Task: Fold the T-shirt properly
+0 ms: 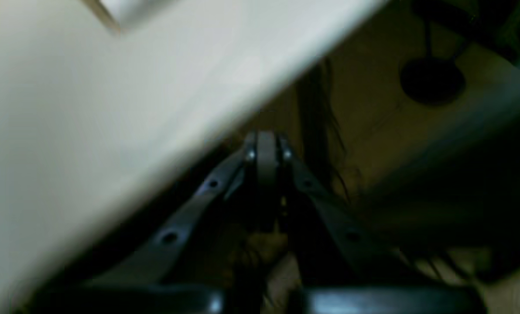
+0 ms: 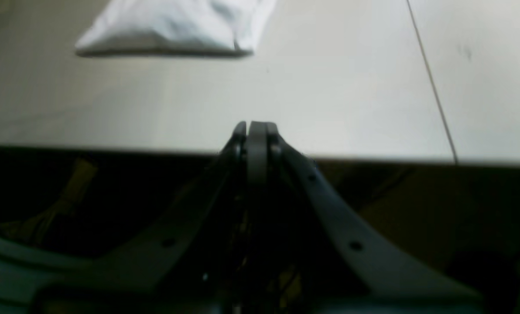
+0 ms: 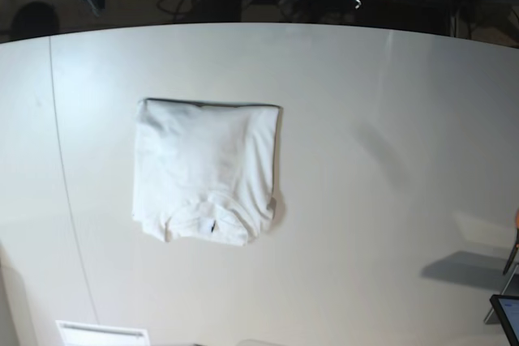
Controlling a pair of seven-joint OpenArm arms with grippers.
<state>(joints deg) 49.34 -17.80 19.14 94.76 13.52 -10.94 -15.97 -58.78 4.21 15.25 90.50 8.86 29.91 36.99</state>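
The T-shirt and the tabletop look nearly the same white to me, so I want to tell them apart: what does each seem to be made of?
The T-shirt: soft matte woven or knit cloth, likely cotton, judging by its wrinkles, rounded folded edges and ribbed collar. The tabletop: a hard, smooth off-white board, probably laminate, with a faint sheen and a thin straight seam.

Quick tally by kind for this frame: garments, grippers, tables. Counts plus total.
Garments: 1, the folded white cotton T-shirt, lying flat.
Grippers: 2, the left gripper and the right gripper, both shut, holding nothing, back past the table edge.
Tables: 1, the smooth off-white tabletop.
Total: 4
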